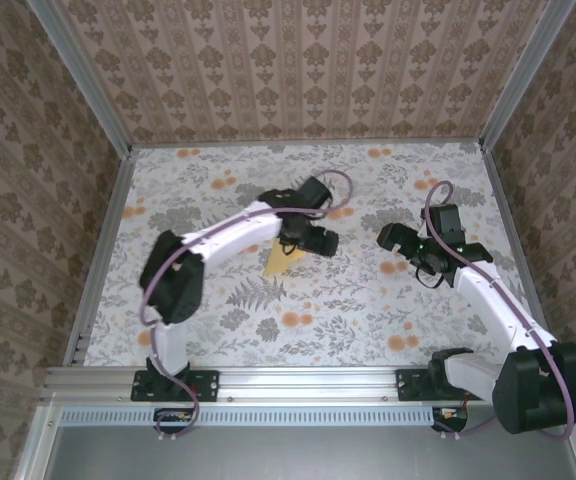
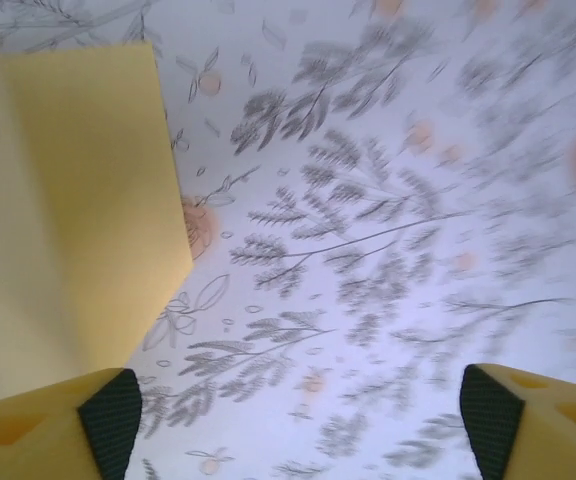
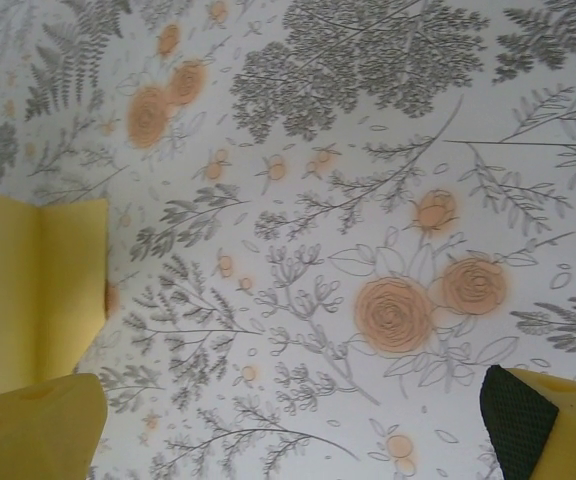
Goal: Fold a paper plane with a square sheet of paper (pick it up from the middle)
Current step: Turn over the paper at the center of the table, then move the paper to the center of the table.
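Looking down in the top view, the yellow paper (image 1: pixel 280 262) lies mid-frame on the floral table (image 1: pixel 368 300), partly under the left gripper (image 1: pixel 308 240); the right gripper (image 1: pixel 396 240) sits well apart at centre right. In the left wrist view, the left fingers (image 2: pixel 113 415) stand wide apart on nothing, with the creased paper at upper left. In the right wrist view, the right fingers (image 3: pixel 38 420) are also spread, with the paper at the left edge.

A robot lab cell; aluminium frame (image 1: pixel 308 378), wallpapered walls (image 1: pixel 298 70), floral table (image 1: pixel 368 300).
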Robot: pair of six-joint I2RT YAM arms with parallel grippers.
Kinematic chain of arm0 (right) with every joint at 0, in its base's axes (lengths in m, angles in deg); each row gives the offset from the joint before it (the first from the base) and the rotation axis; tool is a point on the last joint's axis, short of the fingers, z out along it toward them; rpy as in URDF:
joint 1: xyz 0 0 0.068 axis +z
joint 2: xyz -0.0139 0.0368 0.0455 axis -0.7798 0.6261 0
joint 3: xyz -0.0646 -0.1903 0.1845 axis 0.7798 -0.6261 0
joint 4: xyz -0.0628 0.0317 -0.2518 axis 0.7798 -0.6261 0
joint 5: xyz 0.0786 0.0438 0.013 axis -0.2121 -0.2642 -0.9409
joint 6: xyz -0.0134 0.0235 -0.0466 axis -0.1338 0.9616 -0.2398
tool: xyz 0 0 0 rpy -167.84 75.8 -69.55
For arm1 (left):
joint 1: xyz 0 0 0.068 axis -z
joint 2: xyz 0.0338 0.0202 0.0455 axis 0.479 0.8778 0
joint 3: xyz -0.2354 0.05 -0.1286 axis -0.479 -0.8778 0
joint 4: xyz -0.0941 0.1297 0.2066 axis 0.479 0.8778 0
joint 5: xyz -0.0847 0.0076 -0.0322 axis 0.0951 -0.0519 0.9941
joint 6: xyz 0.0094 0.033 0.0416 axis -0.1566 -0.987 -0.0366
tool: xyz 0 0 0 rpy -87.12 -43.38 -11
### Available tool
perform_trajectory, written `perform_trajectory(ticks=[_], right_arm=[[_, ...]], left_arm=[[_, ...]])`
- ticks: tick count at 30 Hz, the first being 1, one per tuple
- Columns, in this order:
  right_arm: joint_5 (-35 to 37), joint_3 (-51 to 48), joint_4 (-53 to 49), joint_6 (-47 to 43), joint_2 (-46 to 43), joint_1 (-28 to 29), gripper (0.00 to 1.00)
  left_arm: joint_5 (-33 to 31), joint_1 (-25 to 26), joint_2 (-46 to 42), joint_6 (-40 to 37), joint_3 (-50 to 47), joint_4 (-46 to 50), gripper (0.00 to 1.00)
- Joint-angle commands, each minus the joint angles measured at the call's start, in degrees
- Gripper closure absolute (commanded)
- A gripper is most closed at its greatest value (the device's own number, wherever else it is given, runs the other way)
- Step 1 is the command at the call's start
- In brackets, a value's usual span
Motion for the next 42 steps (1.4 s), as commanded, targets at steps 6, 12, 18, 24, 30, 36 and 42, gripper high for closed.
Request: perform_trajectory(ticks=[6, 12, 18, 24, 30, 36, 42], right_arm=[[-2.88, 3.81, 3.92, 4.85, 2.95, 9.38, 0.1], [0.99, 12.02, 7.58, 8.17, 14.68, 20.86, 0.19], [1.98, 25.99, 8.32, 10.03, 33.26, 30.88, 0.36], [-0.47, 38.68, 7.0, 10.68, 48.52, 35.19, 0.41], [-2.22, 46.81, 3.96, 10.22, 57.93, 36.42, 0.42], [-2.81, 47.66, -0.85, 5.88, 60.83, 36.82, 0.42], [-6.55, 42.79, -7.03, -4.13, 59.91, 37.1, 0.43]], left_arm=[[12.22, -12.4, -16.45, 6.46, -18.15, -16.49, 0.0], [10.23, -24.58, -25.34, 8.15, -30.05, -16.78, 0.0], [12.69, -36.47, -31.19, 9.0, -37.85, -16.84, 0.0], [13.01, -43.2, -35.67, 8.17, -41.77, -14.14, 0.0], [15.53, -46.71, -36.82, 6.03, -42.38, -11.39, 0.0], [19.04, -46.72, -35.34, 5.3, -41.85, -12.97, 0.0], [21.01, -45.71, -34.54, 5.06, -41.81, -13.58, 0.0]])
